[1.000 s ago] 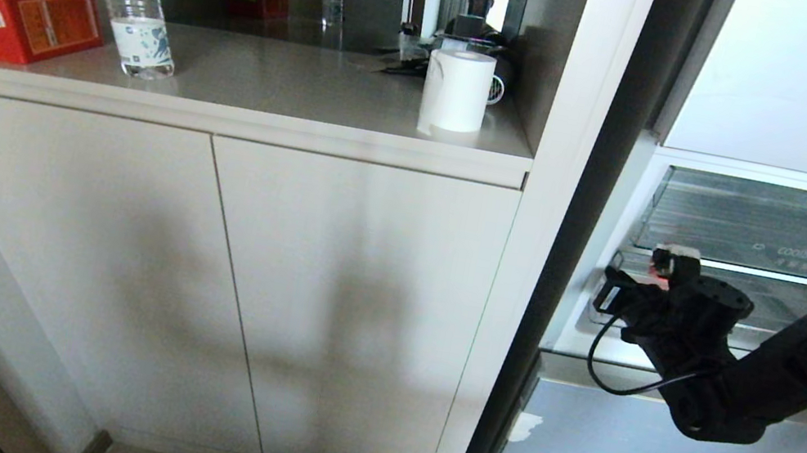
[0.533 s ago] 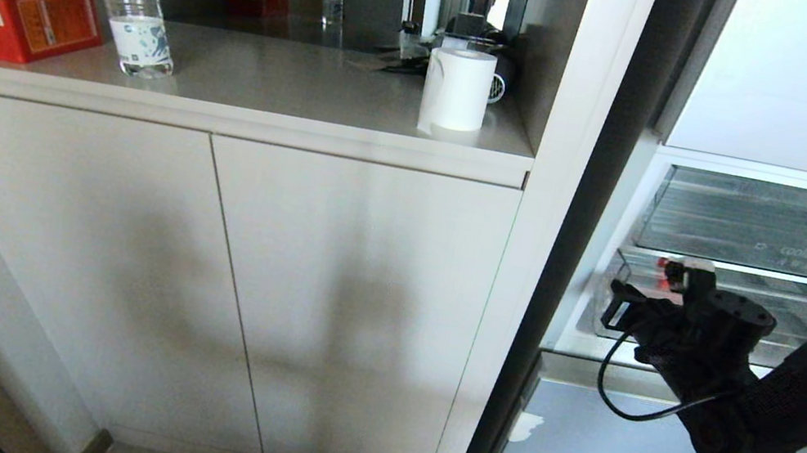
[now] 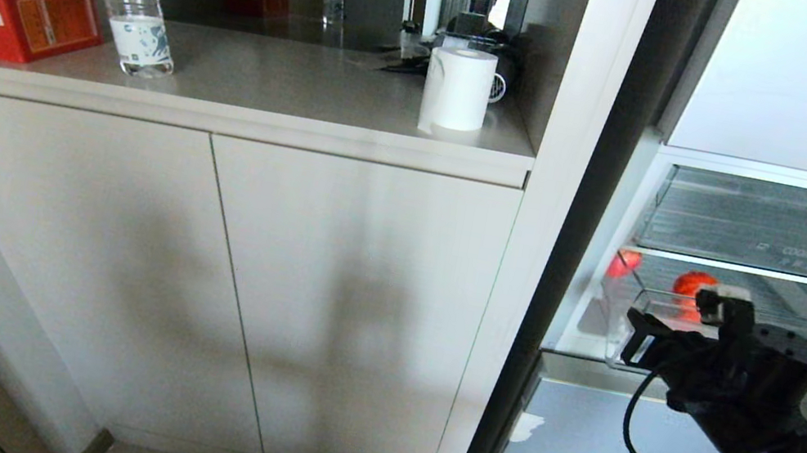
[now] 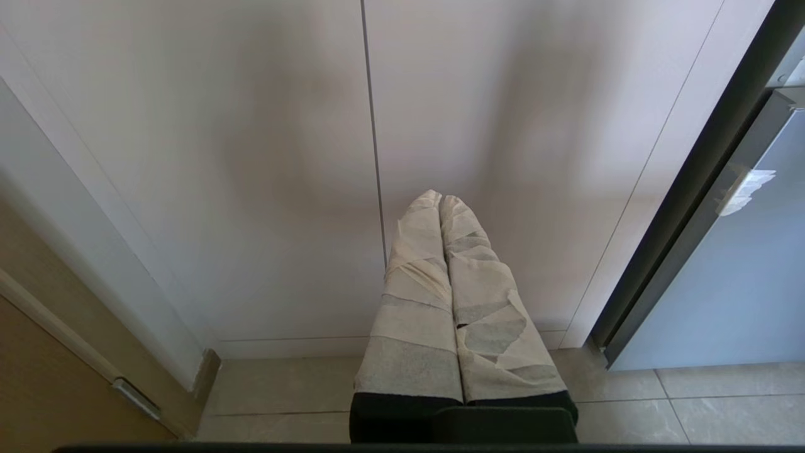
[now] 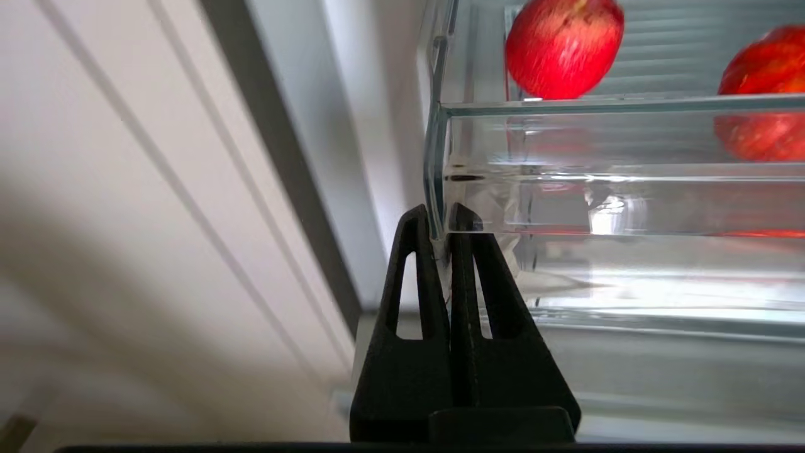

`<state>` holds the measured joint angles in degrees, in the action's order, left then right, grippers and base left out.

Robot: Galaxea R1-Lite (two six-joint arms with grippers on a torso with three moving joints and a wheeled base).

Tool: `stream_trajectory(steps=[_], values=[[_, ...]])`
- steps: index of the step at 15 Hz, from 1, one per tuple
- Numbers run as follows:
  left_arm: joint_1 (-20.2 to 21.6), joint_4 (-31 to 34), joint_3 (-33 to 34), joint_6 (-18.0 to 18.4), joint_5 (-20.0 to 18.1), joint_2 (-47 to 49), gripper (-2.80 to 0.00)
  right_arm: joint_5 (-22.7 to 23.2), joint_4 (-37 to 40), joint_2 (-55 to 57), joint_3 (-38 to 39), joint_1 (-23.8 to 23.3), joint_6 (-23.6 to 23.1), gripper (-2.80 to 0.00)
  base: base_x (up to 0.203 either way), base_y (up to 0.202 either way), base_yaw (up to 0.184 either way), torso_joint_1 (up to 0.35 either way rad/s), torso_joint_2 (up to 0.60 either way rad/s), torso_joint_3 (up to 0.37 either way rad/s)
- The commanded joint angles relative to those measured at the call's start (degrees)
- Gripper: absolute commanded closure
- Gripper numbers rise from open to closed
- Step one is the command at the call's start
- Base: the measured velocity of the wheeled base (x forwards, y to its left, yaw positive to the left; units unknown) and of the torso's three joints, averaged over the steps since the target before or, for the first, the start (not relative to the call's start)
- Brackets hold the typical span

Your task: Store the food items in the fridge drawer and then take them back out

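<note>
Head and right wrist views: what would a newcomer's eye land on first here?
Two red apples sit in the clear fridge drawer, pulled out of the open fridge. The right gripper, shut, sits at the drawer's front corner. On the counter to the left stand a red tin, a water bottle and a paper roll.

Colours and patterns. Right gripper (image 5: 443, 217): matte black, its closed fingers pinching the corner of the fridge drawer (image 5: 604, 195), which is clear plastic with a ribbed floor. Beyond the jaws, inside the drawer: one glossy red apple (image 5: 564, 45) faintly streaked with yellow, and a second red fruit (image 5: 764, 94). Left gripper (image 4: 440, 202): black base, fingers wrapped in off-white tape. Ahead of its jaws: pale beige cabinet doors (image 4: 251, 157). On the counter: red tin (image 3: 9, 13) with orange and yellow labels; white paper roll (image 3: 457, 91).
</note>
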<state>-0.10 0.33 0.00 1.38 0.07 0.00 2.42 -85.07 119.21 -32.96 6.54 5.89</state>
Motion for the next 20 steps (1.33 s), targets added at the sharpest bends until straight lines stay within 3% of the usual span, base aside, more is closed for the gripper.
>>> stream_trajectory(steps=[1, 3, 4, 11, 15, 18, 20], values=[[0.01, 0.02, 0.0, 0.03, 0.01, 0.09, 0.0, 0.01, -2.26, -3.06, 6.38, 1.04, 0.13, 0.0, 0.0, 0.0, 0.0, 0.0, 0.0, 0.0], [0.01, 0.02, 0.0, 0.03, 0.01, 0.09, 0.0, 0.03, -2.57, -4.32, 9.82, 1.33, 0.35, 0.0, 0.0, 0.0, 0.0, 0.0, 0.0, 0.0], [0.01, 0.02, 0.0, 0.03, 0.01, 0.09, 0.0, 0.0, -2.59, -4.42, 10.35, 1.37, 0.27, -2.8, 0.0, 0.0, 0.0, 0.0, 0.0, 0.0], [0.01, 0.02, 0.0, 0.03, 0.01, 0.09, 0.0, -0.14, -2.59, -9.07, 17.58, 2.25, 0.08, -2.8, 0.0, 0.0, 0.0, 0.0, 0.0, 0.0], [0.01, 0.02, 0.0, 0.03, 0.01, 0.09, 0.0, -0.66, -2.59, -16.08, 26.99, 2.16, 0.2, -2.8, 0.0, 0.0, 0.0, 0.0, 0.0, 0.0], [0.01, 0.02, 0.0, 0.03, 0.01, 0.09, 0.0, -8.18, -2.59, -20.05, 29.46, 1.03, 0.01, -2.8, 0.0, 0.0, 0.0, 0.0, 0.0, 0.0], [0.01, 0.02, 0.0, 0.03, 0.01, 0.09, 0.0, -9.0, -2.59, -22.94, 28.62, -2.07, -0.43, -2.8, 0.0, 0.0, 0.0, 0.0, 0.0, 0.0]])
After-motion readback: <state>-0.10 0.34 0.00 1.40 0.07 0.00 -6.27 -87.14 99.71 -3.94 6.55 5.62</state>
